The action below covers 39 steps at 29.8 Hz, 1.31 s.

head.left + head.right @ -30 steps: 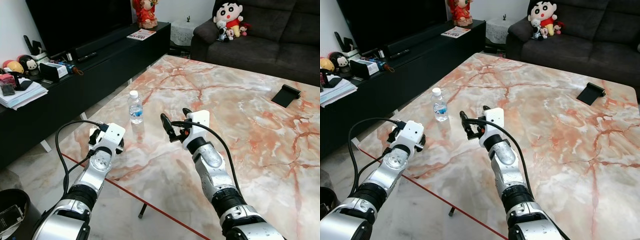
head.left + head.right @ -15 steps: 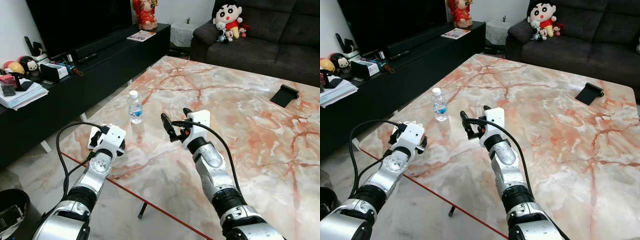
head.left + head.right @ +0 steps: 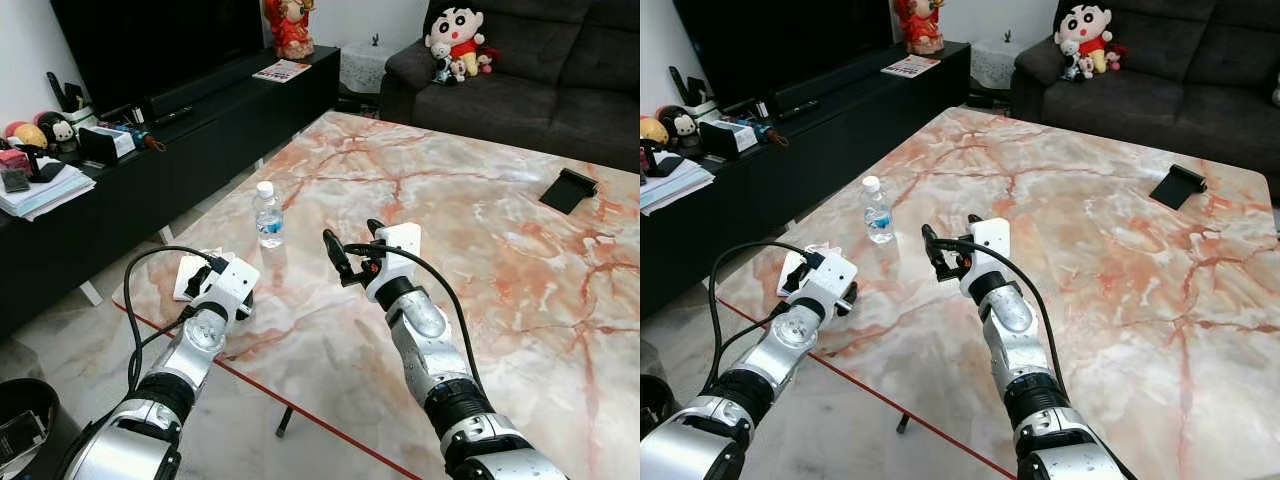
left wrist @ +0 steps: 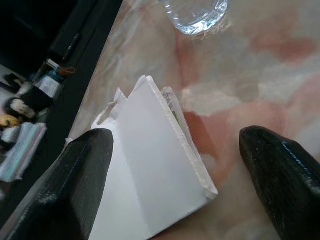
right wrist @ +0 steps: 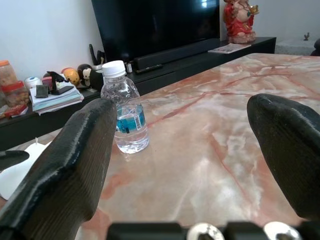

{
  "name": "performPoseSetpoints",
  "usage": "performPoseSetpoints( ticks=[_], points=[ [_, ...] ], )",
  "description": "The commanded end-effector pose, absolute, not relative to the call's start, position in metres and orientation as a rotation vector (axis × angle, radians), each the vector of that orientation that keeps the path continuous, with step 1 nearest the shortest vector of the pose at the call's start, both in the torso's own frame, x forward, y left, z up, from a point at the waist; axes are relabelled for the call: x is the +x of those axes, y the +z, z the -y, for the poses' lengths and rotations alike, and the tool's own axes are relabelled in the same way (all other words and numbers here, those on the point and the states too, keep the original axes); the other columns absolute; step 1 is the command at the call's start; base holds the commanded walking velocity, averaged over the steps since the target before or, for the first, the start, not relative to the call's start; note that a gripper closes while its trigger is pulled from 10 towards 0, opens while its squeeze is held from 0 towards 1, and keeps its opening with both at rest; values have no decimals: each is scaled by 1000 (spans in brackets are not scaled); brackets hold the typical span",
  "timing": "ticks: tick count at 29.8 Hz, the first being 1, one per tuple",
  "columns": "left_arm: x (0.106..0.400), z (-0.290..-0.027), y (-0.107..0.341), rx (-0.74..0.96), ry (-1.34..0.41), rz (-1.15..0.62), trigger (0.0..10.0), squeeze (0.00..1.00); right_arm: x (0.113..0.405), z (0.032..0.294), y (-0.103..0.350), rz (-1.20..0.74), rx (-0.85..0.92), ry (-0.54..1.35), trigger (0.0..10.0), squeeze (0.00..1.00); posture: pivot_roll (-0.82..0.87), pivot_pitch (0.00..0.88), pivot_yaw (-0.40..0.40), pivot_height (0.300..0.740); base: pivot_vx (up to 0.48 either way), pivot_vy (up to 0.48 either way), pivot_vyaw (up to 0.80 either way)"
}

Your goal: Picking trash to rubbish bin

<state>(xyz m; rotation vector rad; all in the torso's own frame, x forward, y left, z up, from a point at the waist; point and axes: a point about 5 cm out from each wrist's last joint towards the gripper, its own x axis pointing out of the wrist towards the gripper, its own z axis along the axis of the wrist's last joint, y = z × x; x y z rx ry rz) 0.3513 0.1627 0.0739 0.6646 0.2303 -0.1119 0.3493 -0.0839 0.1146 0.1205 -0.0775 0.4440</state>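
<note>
We see a small clear plastic water bottle (image 3: 268,214) with white cap and blue label, standing upright on the marble surface (image 3: 480,240) near its left edge, a flat folded white paper packet (image 4: 155,175) lying nearer the corner, apart from the bottle

Two big black fingers (image 5: 70,165) of the right gripper (image 5: 185,150) are spread wide apart. Between them a small water bottle (image 5: 124,116) with a white cap and blue label stands up on the pink marble table (image 5: 210,145). Behind it is a black TV (image 5: 155,22).
</note>
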Motion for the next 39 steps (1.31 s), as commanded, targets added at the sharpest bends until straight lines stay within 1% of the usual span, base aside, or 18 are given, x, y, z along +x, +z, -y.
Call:
performPoseSetpoints(
  ticks=[1, 2, 3, 9, 15, 16, 17, 39],
  points=[
    [349, -180, 69, 736, -46, -288, 10000, 0, 351, 83, 122, 104, 126, 444, 10000, 0, 58, 0, 4, 740, 0, 0, 0],
    [348, -183, 69, 750, -29, -295, 10000, 0, 351, 83, 122, 103, 126, 444, 10000, 0, 61, 0, 1, 740, 0, 0, 0],
    [346, -193, 68, 778, 16, -312, 10000, 0, 351, 84, 122, 102, 126, 443, 10000, 0, 61, 0, 1, 740, 0, 0, 0],
    [342, -204, 65, 782, 67, -336, 10000, 0, 351, 82, 121, 99, 126, 448, 10000, 0, 68, 0, -3, 740, 0, 0, 0],
    [340, -209, 65, 776, 107, -346, 10000, 0, 351, 81, 121, 99, 128, 452, 10000, 0, 70, 0, -7, 740, 0, 0, 0],
    [340, -209, 64, 773, 106, -350, 9020, 0, 351, 81, 121, 98, 128, 453, 10000, 0, 70, 0, -7, 740, 0, 0, 0],
    [340, -207, 64, 769, 97, -350, 0, 0, 351, 81, 121, 97, 126, 453, 10000, 0, 70, 0, -7, 740, 0, 0, 0],
    [340, -186, 66, 772, 51, -264, 0, 0, 349, 81, 119, 93, 130, 444, 10000, 0, 68, 0, -3, 740, 0, 0, 0]
  ],
)
